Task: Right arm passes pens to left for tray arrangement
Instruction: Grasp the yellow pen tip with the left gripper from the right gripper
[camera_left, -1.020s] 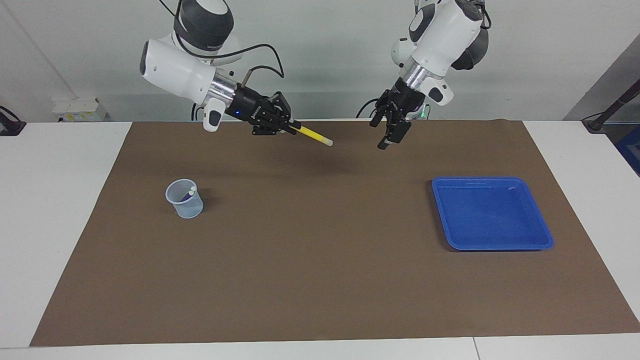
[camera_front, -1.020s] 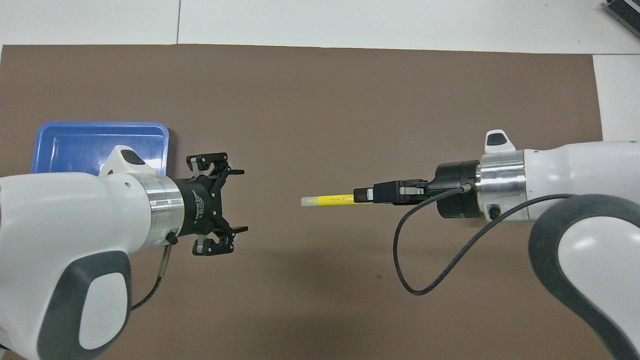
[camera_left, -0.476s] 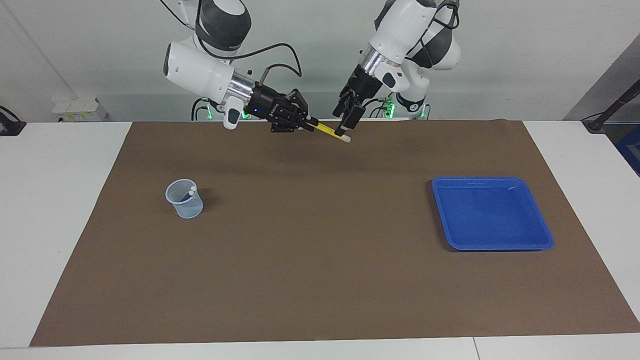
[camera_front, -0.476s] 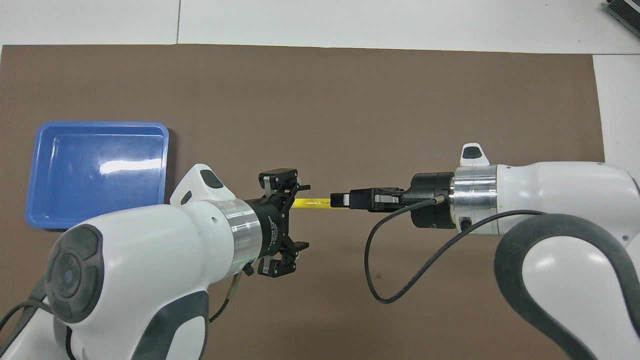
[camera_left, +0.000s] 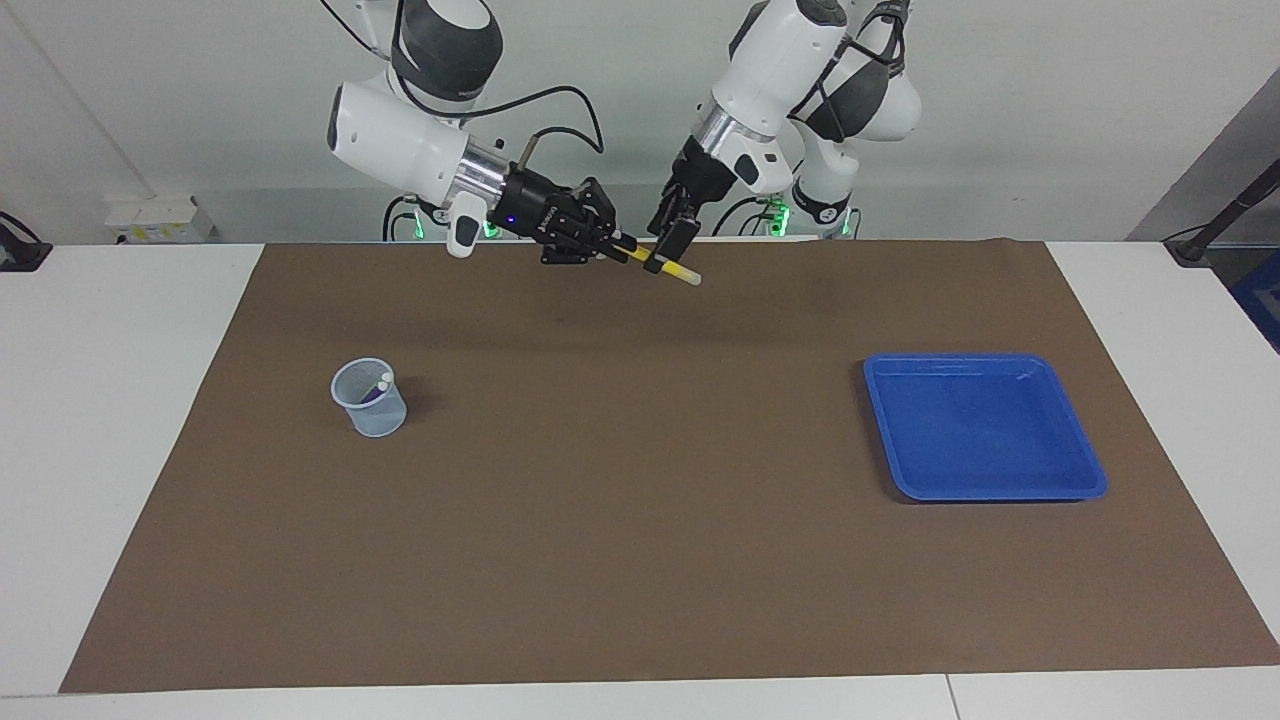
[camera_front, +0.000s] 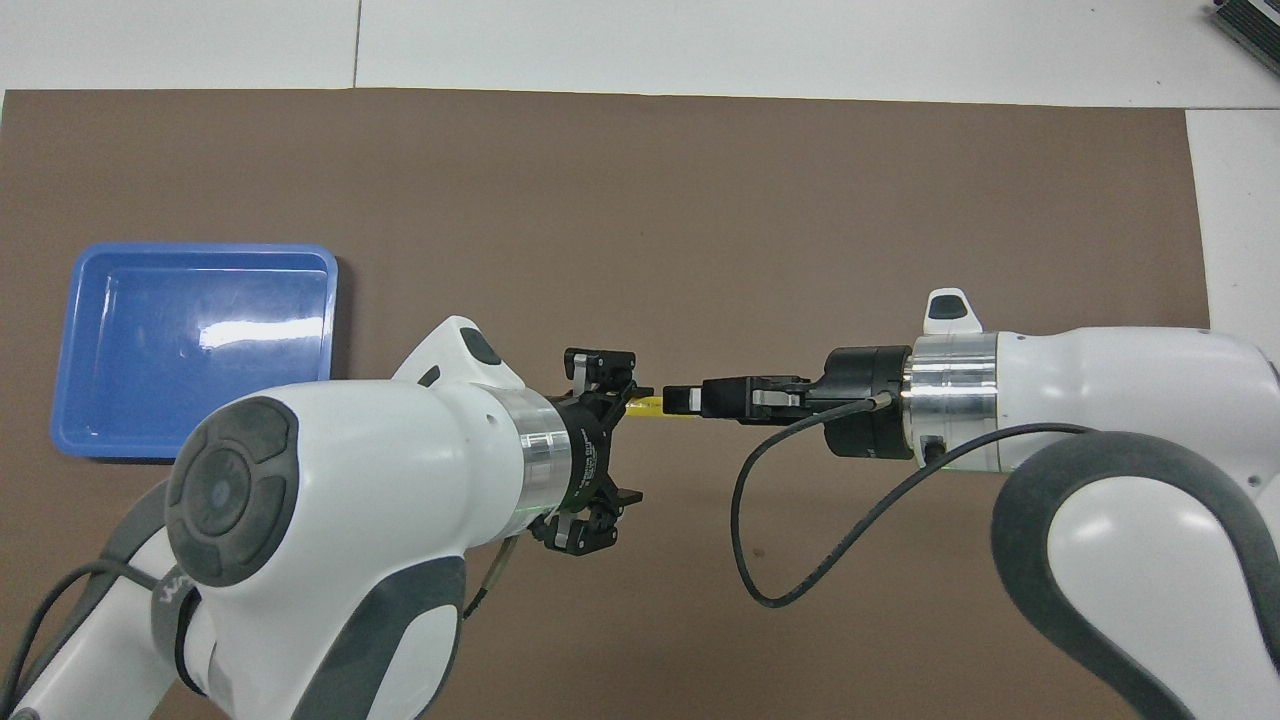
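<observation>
Since a second ago the left gripper has swung from open air near the tray's end onto the slim yellow marker pen, straddling its shaft. Its fingers stand apart in the overhead view; contact cannot be told.

Facing view, across:
- small translucent pale-blue mesh cup, pale pen caps inside, toward the right arm's end;
- right gripper, blue-lit, clamped on the pen, aloft over the brown mat;
- shallow bright blue plastic tray, toward the left arm's end.

Overhead view hides the cup, shows the black cable.
</observation>
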